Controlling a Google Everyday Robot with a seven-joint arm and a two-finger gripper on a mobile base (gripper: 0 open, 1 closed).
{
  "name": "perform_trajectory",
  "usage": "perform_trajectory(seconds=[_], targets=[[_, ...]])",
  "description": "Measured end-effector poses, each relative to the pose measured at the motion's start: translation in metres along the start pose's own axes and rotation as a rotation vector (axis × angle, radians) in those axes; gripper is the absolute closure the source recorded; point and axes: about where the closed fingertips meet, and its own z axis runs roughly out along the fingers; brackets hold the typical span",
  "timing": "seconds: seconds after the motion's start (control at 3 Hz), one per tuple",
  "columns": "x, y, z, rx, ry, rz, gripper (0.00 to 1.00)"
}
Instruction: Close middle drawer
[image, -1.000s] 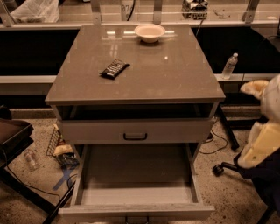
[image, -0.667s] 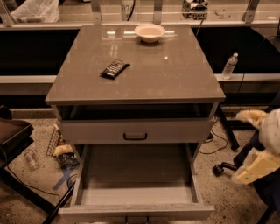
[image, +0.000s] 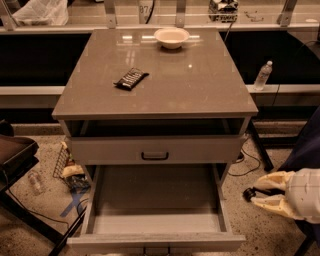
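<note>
The middle drawer (image: 155, 200) is sitting pulled far out at the front of the grey cabinet (image: 200, 85); the gripper (image: 256, 191) is hovering to the cabinet's right, fingers spread apart.

Gripper (image: 256, 192), low rt of view: 2 cream tapered fingers (image: 274, 179), spread; behind them white grid-lined wrist housing (image: 304, 192).
</note>
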Motion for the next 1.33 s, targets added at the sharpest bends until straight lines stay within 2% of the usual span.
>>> perform_trajectory(seconds=[0.33, 0.67, 1.0, 1.33], targets=[[0.018, 0.020, 0.019, -0.004, 0.009, 0.002, 0.84], [0.017, 0.022, 0.020, -0.006, 0.011, 0.001, 1.00], [0.017, 0.022, 0.021, -0.006, 0.009, 0.001, 1.00], [0.034, 0.045, 0.048, -0.029, -0.007, 0.048, 1.00]])
